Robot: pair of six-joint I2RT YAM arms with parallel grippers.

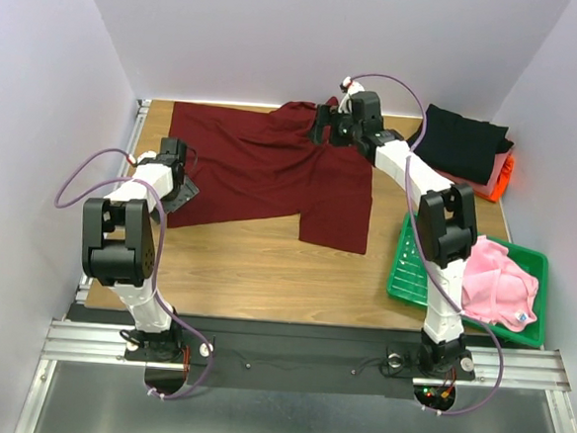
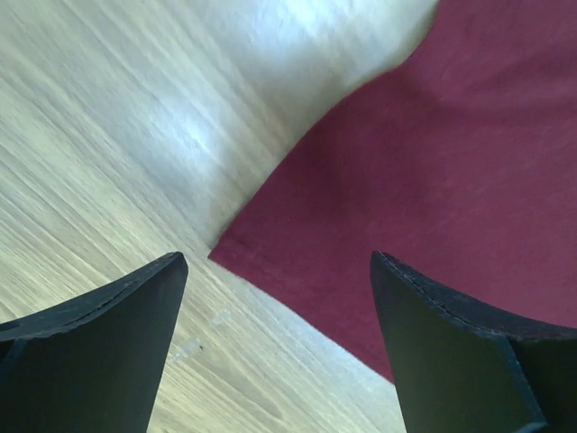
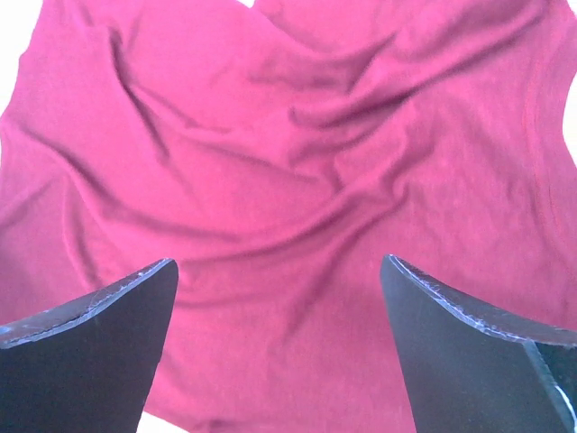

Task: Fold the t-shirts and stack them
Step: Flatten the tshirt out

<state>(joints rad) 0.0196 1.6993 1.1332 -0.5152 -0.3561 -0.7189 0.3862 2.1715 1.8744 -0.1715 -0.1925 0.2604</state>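
A dark maroon t-shirt (image 1: 262,170) lies spread over the far half of the wooden table (image 1: 265,269), bunched at its far edge. At the shirt's near-left corner my left gripper (image 1: 176,191) stands open; in its wrist view that corner of the maroon t-shirt (image 2: 451,153) lies between and beyond the fingers (image 2: 108,334). My right gripper (image 1: 330,125) hovers open over the bunched far edge, and wrinkled maroon t-shirt (image 3: 288,180) fills its wrist view. A black t-shirt (image 1: 459,139) tops a folded stack with salmon and orange tees (image 1: 497,174) at the far right. A light pink t-shirt (image 1: 502,281) lies crumpled in the tray.
A green plastic tray (image 1: 409,270) sits at the near right, partly behind the right arm. White walls close in the table on three sides. Bare wood shows along the near half of the table.
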